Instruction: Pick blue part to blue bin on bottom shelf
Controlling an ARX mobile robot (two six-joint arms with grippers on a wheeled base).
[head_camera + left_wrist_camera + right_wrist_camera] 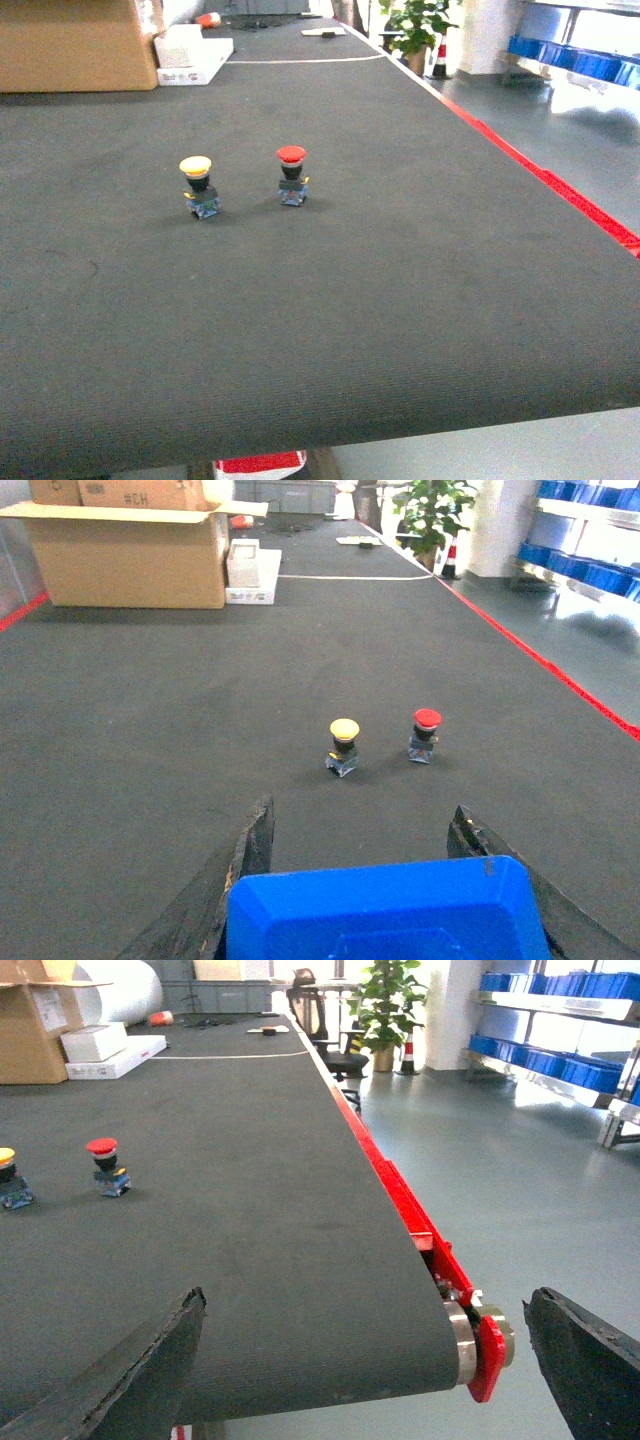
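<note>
A blue plastic part (385,910) with a raised bevelled rim fills the bottom of the left wrist view. My left gripper (363,812) is shut on it, its dark fingers (255,845) flanking both sides above the black conveyor belt (200,730). My right gripper (366,1298) is open and holds nothing, hovering over the belt's near right end by the roller (475,1335). Neither gripper shows in the head view. Blue bins (545,1060) line a rack far to the right. I cannot make out the bottom shelf.
A yellow push button (198,185) and a red push button (292,175) stand mid-belt. A cardboard box (70,45) and white boxes (190,55) sit at the far left. A red strip (545,180) marks the belt's right edge, beyond it grey floor.
</note>
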